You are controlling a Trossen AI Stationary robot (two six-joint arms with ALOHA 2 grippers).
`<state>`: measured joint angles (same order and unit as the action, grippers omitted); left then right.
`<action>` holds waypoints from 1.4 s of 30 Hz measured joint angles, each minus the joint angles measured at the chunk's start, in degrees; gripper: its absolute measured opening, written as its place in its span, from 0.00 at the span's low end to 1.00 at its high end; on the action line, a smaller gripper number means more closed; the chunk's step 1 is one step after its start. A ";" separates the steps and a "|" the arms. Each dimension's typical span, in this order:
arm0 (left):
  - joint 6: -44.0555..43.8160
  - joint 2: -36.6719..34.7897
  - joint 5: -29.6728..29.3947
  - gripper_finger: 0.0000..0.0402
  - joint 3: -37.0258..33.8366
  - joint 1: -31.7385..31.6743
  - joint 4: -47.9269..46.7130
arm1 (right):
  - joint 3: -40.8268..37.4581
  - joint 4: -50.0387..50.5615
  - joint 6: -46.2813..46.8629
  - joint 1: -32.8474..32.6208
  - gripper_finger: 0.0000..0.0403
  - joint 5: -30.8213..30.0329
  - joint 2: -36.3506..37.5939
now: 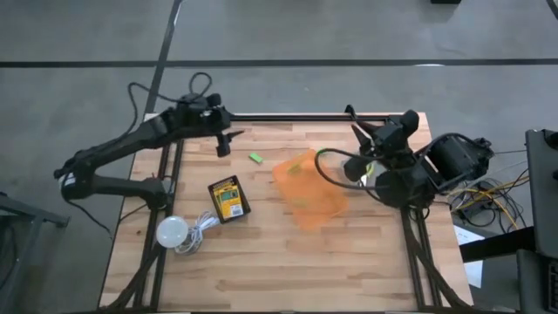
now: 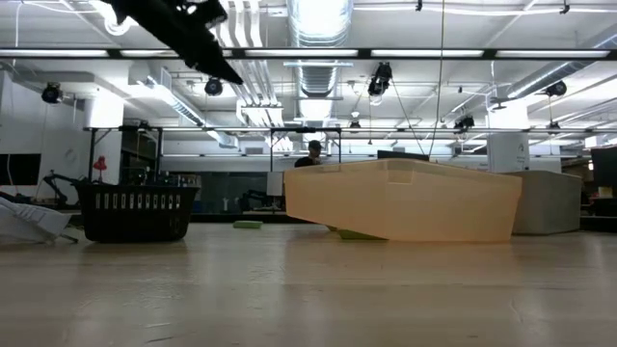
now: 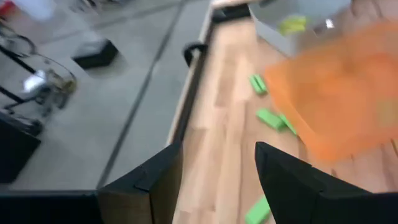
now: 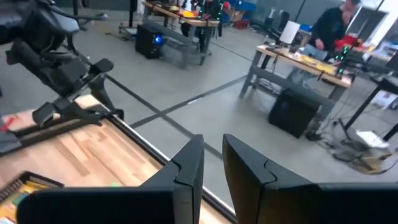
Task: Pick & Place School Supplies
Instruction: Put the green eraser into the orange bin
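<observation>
Seen from above: left pincer (image 1: pixel 223 139) raised over the far-left edge of the wooden surface (image 1: pixel 288 262), fingers half open, holding nothing. Right pincer (image 1: pixel 358 133) lifted at the far right, fingers nearly together, empty. One green block (image 1: pixel 256 158) lying on the surface between left pincer and orange tray (image 1: pixel 309 187), just left of the tray. Black basket with a yellow pack in it on the left half, nearer than the block. White bulb (image 1: pixel 172 231) with cord at the near left.
</observation>
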<state>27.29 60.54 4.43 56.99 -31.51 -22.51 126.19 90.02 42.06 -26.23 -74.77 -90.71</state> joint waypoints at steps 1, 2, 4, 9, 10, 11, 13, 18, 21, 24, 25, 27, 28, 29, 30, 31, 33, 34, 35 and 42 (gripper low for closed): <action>0.82 1.16 0.05 0.51 0.00 0.00 -0.20 | 0.00 -0.01 -0.90 0.31 0.14 0.05 0.16; 2.08 2.32 0.05 0.51 0.00 0.00 -0.33 | 0.00 -0.02 -1.62 0.50 0.14 0.20 0.26; 4.73 4.53 0.02 0.51 0.00 -0.01 -0.58 | 0.00 0.00 -1.85 0.78 0.14 0.20 0.72; 9.65 9.84 0.02 0.51 0.00 -0.02 -2.03 | 0.00 0.00 -1.93 0.80 0.14 1.79 1.50; 11.56 10.87 0.04 0.51 0.00 -0.02 -2.55 | 0.00 0.00 -1.96 0.80 0.14 2.44 1.50; 13.60 11.85 0.03 0.51 0.00 -0.02 -2.95 | 0.00 -0.02 -1.97 0.78 0.14 2.99 1.50; 16.52 14.03 0.04 0.51 0.00 -0.02 -3.09 | 0.00 0.00 -2.01 0.78 0.14 3.07 1.50; 20.46 19.40 0.02 0.51 0.00 -0.02 -3.41 | 0.00 0.00 -2.03 0.78 0.14 3.10 1.50; 22.33 22.29 0.01 0.51 0.00 -0.02 -3.44 | 0.00 0.00 -2.01 0.78 0.14 3.26 1.48; 23.97 24.65 0.01 0.49 0.00 -0.02 -3.44 | 0.00 0.00 -2.01 0.78 0.14 3.24 1.48; 24.43 25.37 0.01 0.48 0.00 -0.02 -3.44 | 0.00 0.00 -2.01 0.76 0.14 3.26 1.48; 25.19 26.62 -0.11 0.46 0.00 -0.02 -3.44 | 0.00 0.00 -2.01 0.76 0.14 3.24 1.48; 25.24 27.13 -0.32 0.45 0.00 -0.02 -3.44 | 0.00 0.00 -2.01 0.76 0.14 3.24 1.48; 25.26 27.64 -0.52 0.44 0.00 -0.02 -3.41 | 0.00 0.00 -2.01 0.76 0.14 3.24 1.48; 25.26 28.09 -0.60 0.43 0.00 -0.02 -3.34 | 0.00 0.00 -2.01 0.76 0.14 3.24 1.48; 25.26 28.54 -0.69 0.42 0.00 -0.02 -3.35 | 0.00 0.00 -2.01 0.76 0.14 3.24 1.48; 25.23 29.29 -0.72 0.41 0.00 0.00 -3.33 | 0.00 0.00 -2.03 0.76 0.14 3.24 1.48; 25.18 29.64 -0.71 0.40 0.00 0.00 -3.27 | 0.00 0.00 -2.01 0.76 0.14 3.24 1.48; 25.18 29.95 -0.68 0.40 0.00 0.01 -3.17 | 0.00 0.00 -2.01 0.76 0.14 3.24 1.48; 25.20 32.21 -0.43 0.39 0.00 0.11 -1.87 | 0.00 0.00 -2.24 0.76 0.14 3.24 1.48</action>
<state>52.50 92.75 4.00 56.99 -31.40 -24.38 126.19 90.02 39.83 -25.47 -71.53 -89.23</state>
